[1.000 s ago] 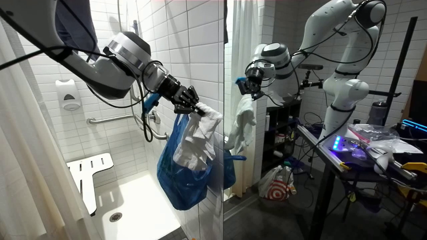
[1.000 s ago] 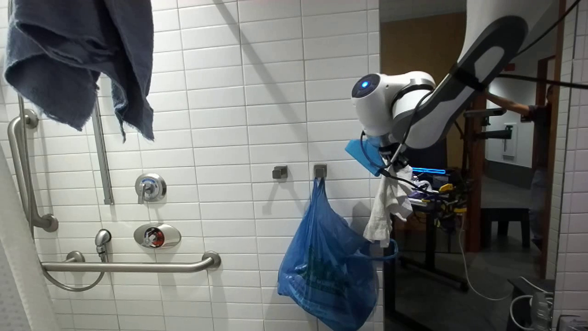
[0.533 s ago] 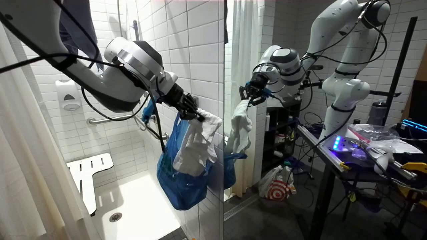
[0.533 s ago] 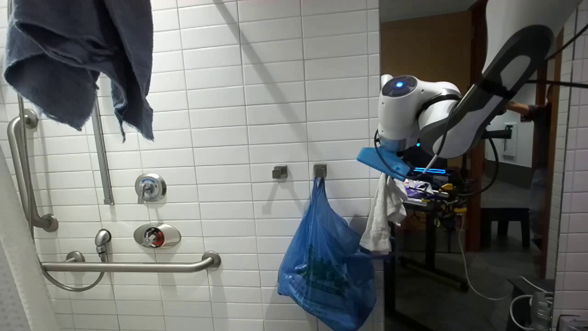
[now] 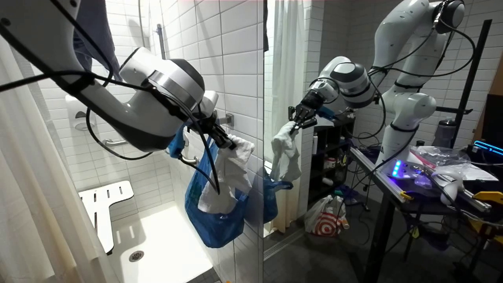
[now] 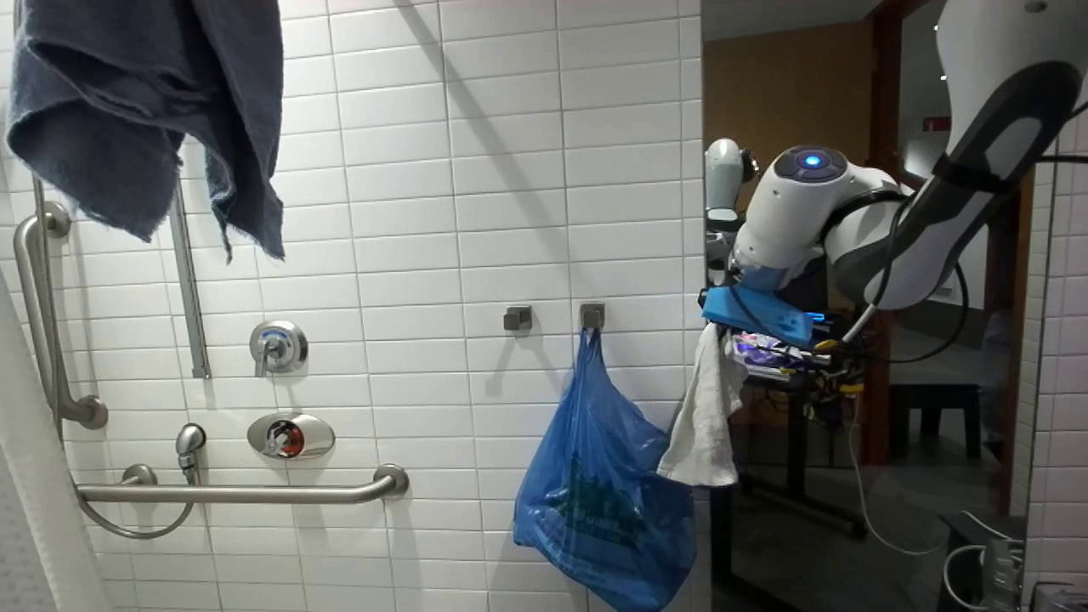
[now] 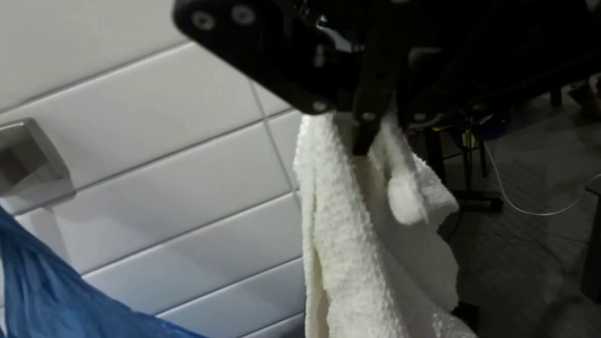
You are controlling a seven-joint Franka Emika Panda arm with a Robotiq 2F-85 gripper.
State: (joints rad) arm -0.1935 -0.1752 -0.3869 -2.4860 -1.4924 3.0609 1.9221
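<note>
Trainee: State the condition of the gripper (image 7: 364, 134).

Instructor: Jaws pressed together — pinching the white cloth (image 7: 345, 225) close to its upper end. The cloth hangs toward 6 o'clock in loose folds, presumably under its own weight; the pinch is its only visible support.

Trainee: What is adjacent, and why placed so?

Instructor: In an exterior view, read from the cloth's upper end. At 9 o'clock: a metal hook (image 6: 592, 316) on the tiled wall (image 6: 510, 208). At 7 o'clock: the blue bag (image 6: 595, 459), its gathered handles looped on that hook, which carries the load from a single point. Contact between cloth and bag: cannot be determined.

Trainee: Farther out?

Instructor: Same view. At 8 o'clock: a grab bar (image 6: 246, 494), mounted level — presumably as a handhold. At 10 o'clock: a dark blue towel (image 6: 144, 119), hanging; its support is out of frame.
</note>
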